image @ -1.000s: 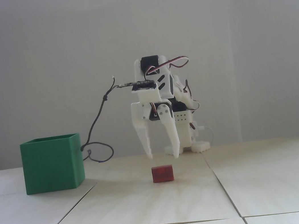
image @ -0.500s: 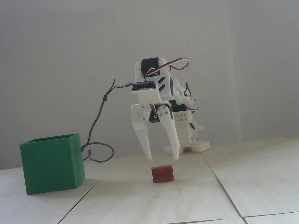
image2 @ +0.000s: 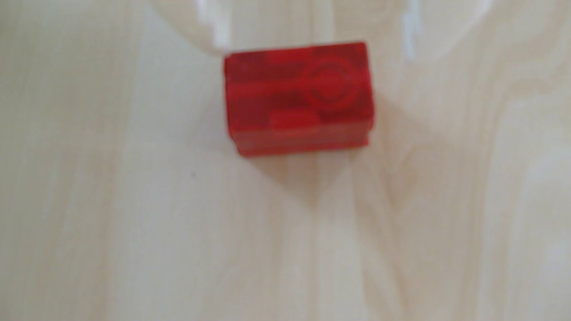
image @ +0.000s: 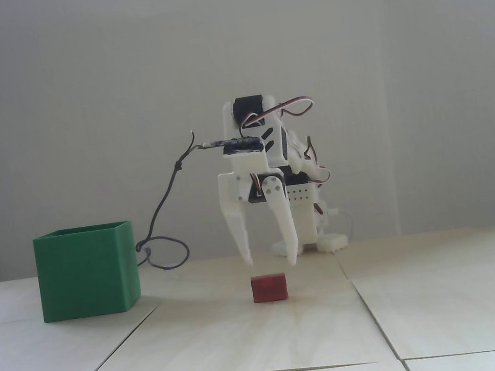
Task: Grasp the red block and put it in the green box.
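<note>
Dark red and matte, the red block (image: pixel 270 288) lies flat on the pale wood-grain counter (image: pixel 236 340), its long side turned to the fixed camera. In the wrist view the red block (image2: pixel 298 98) fills the upper middle of the picture, blurred, with a faint ring pattern on its top face; nothing touches it.

Directly above it hangs the claw (image: pixel 271 260), its two white fingers pointing down and spread apart, nothing between them. In the fixed view the tips stand just above the block's top, one over its left edge and one just past its right edge. The gap looks a little wider than the block. In the wrist view two blurred white shapes at the top edge are probably the fingertips, to either side of the block's far end.

The green box (image: pixel 86 272) stands on the counter well off to the left in the fixed view, its top open, apart from the block and from the arm. A dark cable (image: pixel 161 210) loops down from the wrist and rests on the counter just beside the box.

The step in hand looks like the approach to the grasp: the claw is lined up but not yet down. The next move probably calls for a straight drop until the fingers flank the block's short ends, then a firm close. A slight shift left in the fixed view may help, since the finger on that side sits nearer the block's edge and could land on top.
</note>
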`<state>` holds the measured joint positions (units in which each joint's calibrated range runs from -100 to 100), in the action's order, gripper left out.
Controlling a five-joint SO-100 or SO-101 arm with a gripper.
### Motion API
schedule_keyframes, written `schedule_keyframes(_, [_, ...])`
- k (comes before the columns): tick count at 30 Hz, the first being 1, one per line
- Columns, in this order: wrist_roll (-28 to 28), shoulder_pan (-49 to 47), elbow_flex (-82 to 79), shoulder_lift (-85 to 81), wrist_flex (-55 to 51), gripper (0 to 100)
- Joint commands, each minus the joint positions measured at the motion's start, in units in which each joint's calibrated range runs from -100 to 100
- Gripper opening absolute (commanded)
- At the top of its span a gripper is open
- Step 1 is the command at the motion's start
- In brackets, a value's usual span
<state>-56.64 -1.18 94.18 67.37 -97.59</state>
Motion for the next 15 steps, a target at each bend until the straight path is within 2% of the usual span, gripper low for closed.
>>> schedule_keyframes(1, [-0.57,0.1,4.22,-1.88,-1.74,20])
schedule_keyframes(8, [-0.47,0.18,4.22,-1.88,-1.65,20])
schedule_keyframes(15, [-0.15,1.95,4.22,-1.96,3.32,20])
